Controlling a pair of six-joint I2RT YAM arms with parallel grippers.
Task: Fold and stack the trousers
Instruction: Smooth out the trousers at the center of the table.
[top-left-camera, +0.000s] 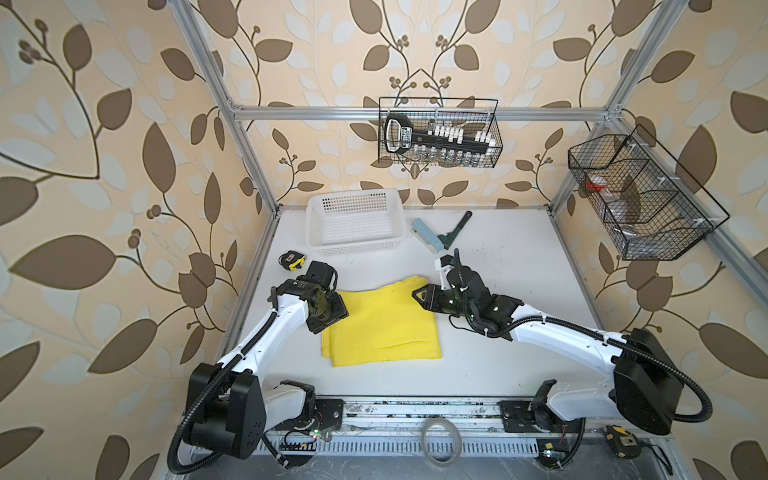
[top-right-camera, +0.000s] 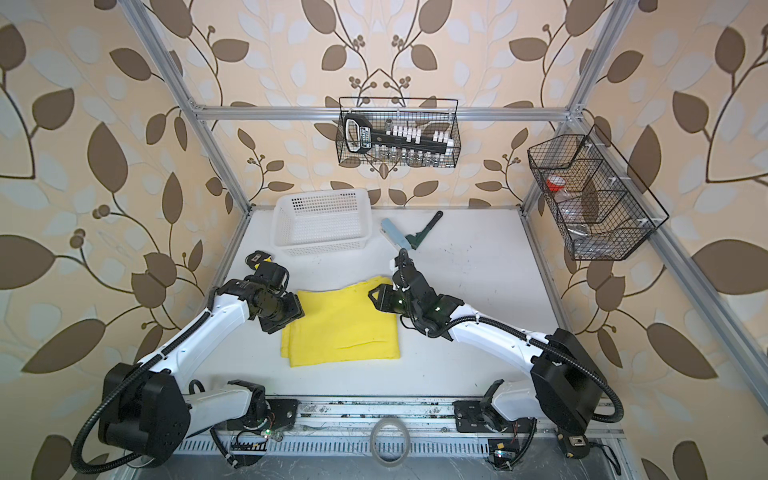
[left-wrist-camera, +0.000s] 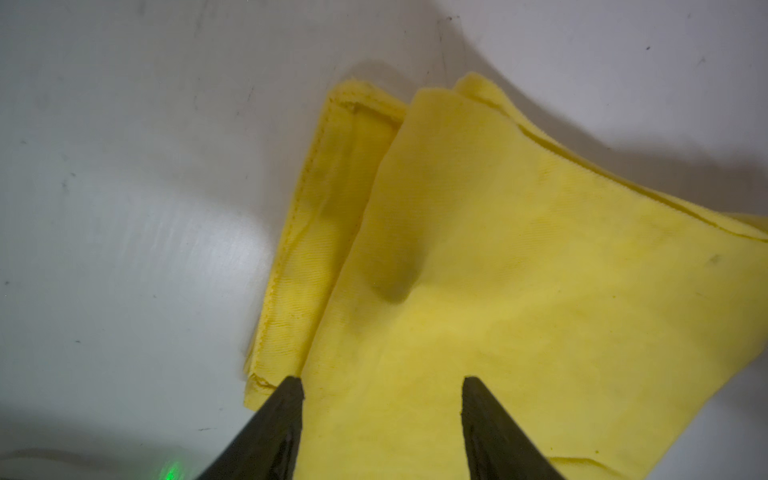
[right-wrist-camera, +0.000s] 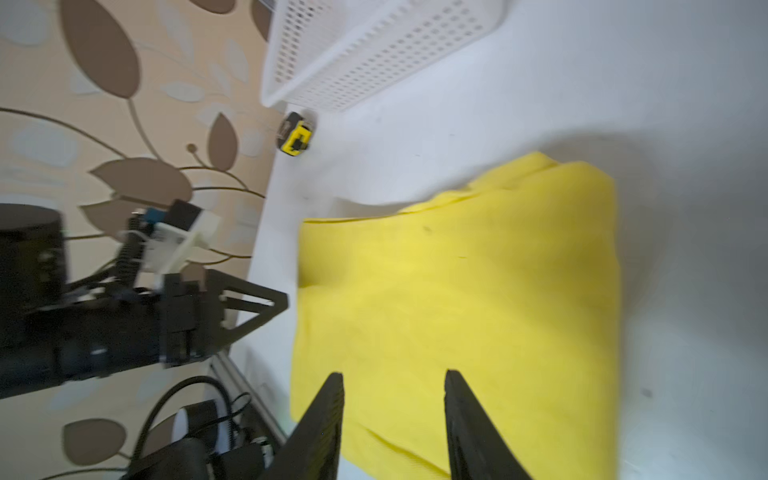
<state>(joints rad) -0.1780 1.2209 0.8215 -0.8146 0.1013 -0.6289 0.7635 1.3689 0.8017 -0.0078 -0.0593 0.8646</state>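
1. Left wrist view: the left hand (left-wrist-camera: 382, 380) has its fingers spread and pinches nothing. It is poised over the left edge of the trousers (left-wrist-camera: 498, 270), where layered hems show.
2. The right hand (right-wrist-camera: 393, 373) is likewise spread and empty, above the opposite side. With one hand on each side, the pair looks placed to square a fold.
3. The trousers lie as a folded rectangle mid-worktop (top-left-camera: 519, 291), between the arms and apart from the white basket (top-left-camera: 355, 220).
4. Folding looks nearly complete, and stacking seems next.

We cannot see the corner of the trousers (top-left-camera: 386, 324) under the left gripper (top-left-camera: 328, 312) in either top view, and the white basket (right-wrist-camera: 374, 54) runs off the blurred right wrist view.
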